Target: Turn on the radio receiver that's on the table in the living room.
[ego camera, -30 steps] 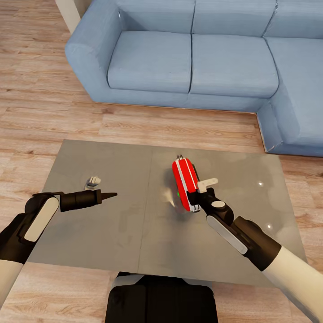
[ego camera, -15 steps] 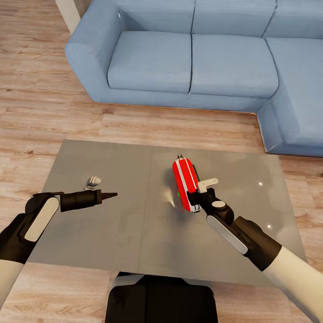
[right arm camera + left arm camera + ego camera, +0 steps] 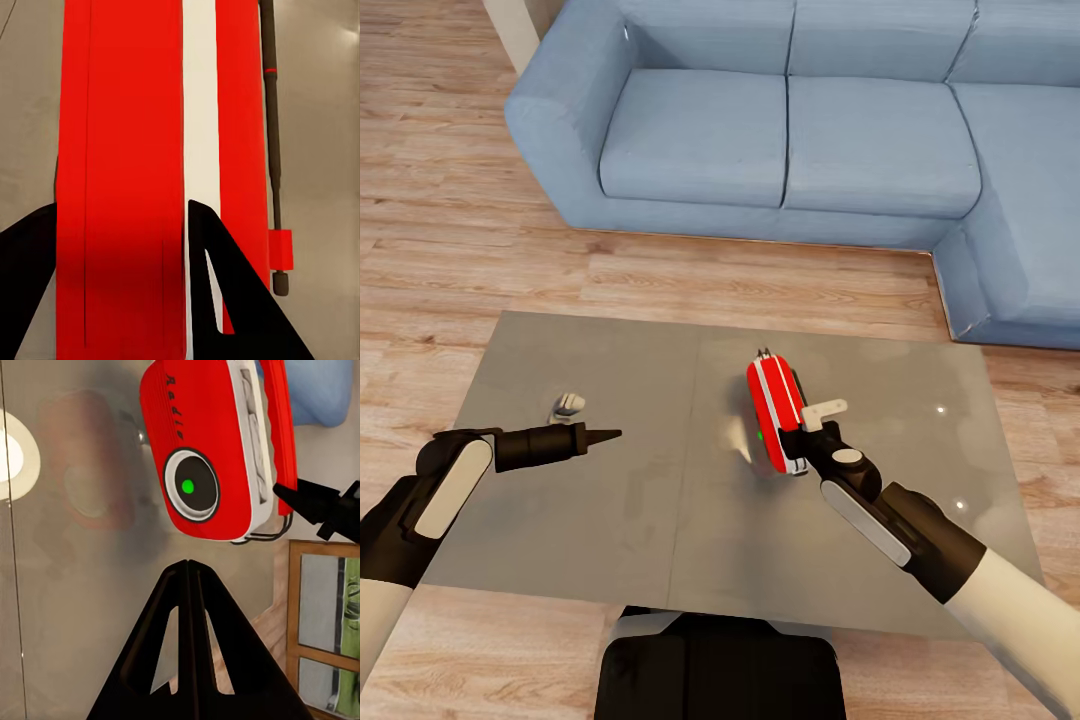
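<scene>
The radio (image 3: 776,412) is held by the right gripper just above the table, near the table's middle, its long side running away from the robot toward the sofa (image 3: 790,130). Its red body carries white trim bands, and a thin dark rod lies along one side in the right wrist view (image 3: 271,142). The right gripper (image 3: 796,440) is at the near end of the radio; in the right wrist view its two black fingers (image 3: 225,300) stand apart with the red handle between them, one at each side of it. In the left wrist view the radio's broad face (image 3: 206,450) shows a round dark dial with a green dot at its centre (the word on the shell is too small to read surely). The left gripper (image 3: 603,435) hangs over the table to the left of the radio, well apart from it, pointing at it with its fingers (image 3: 187,660) brought together to a point and holding nothing. A small pale object (image 3: 567,405) sits on the table farther left of the radio, just beyond the left gripper. The wood floor (image 3: 450,230) lies between table and sofa.
</scene>
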